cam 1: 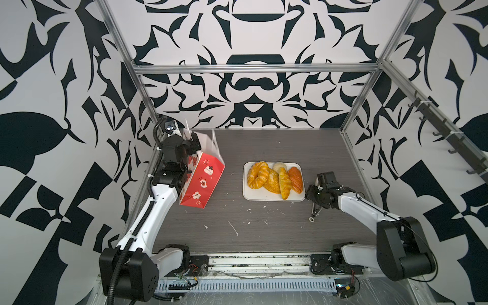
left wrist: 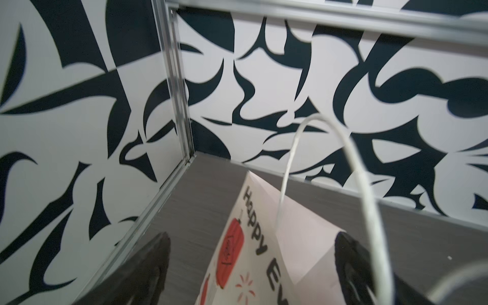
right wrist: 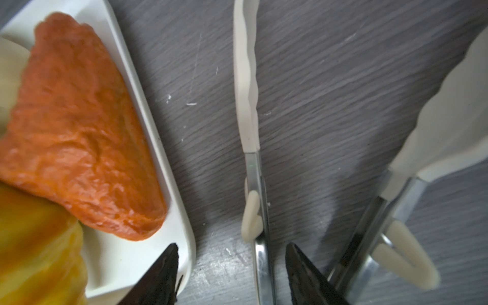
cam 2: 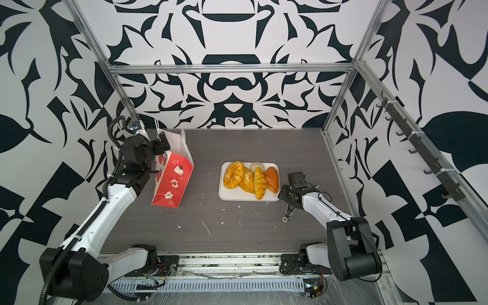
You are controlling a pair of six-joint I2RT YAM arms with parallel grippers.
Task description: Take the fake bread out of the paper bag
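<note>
Paper bag (left wrist: 298, 237), "Happy Ev" txt, rest cropped

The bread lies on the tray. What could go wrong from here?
1. The paper bag looks tilted, with the open left tool around its top edge; it may topple.
2. The cord handle hangs close to that tool and could snag if the arm withdraws.
3. The right tool is open around tongs near the white tray; a swing could knock it.

Both top views look steeply down from high at the front and share the whole table (cam 1: 264, 232). Your left wrist view sits close above the bag (left wrist: 295, 237). Your right wrist view sits close over the tray (right wrist: 113, 253) edge.
</note>
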